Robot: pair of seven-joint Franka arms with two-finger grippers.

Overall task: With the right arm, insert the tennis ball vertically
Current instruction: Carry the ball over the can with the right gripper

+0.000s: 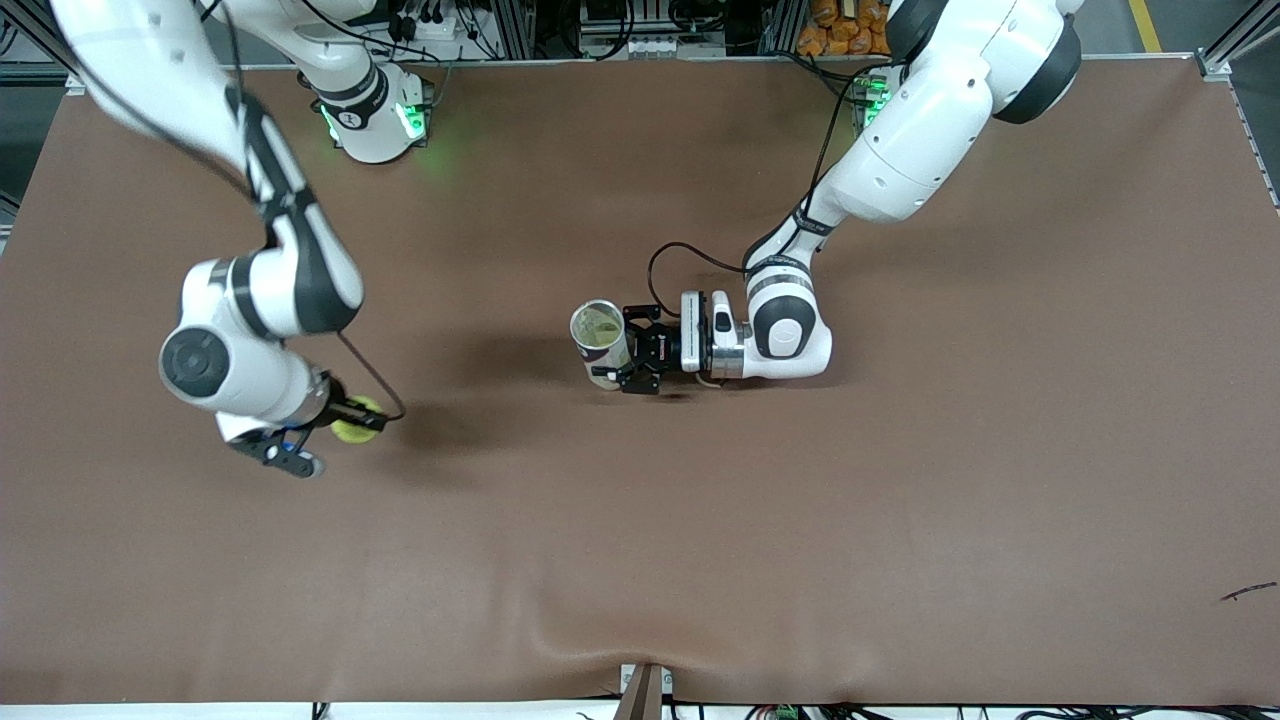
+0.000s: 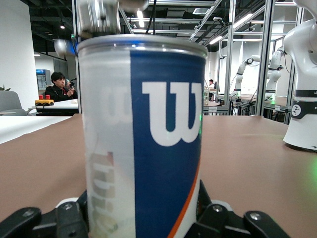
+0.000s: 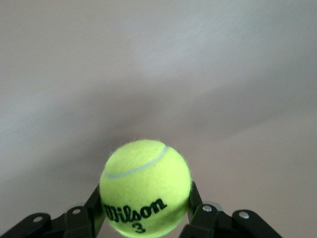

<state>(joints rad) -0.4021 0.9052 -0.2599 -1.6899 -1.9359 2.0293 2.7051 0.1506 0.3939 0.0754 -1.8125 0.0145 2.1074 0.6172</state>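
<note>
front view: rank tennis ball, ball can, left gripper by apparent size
1. Left gripper and ball can, which it grips: look alike, not ranked.
2. Tennis ball, held by the right gripper: clearly smallest, partly hidden.

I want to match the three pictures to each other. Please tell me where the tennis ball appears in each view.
Front view: the tennis ball is toward the right arm's end of the table, gripped in the right gripper.
Left wrist view: not in it; the ball can held in the left gripper fills it.
Right wrist view: the ball is low and central, between the fingers.
Shared landmark: the brown table.
</note>
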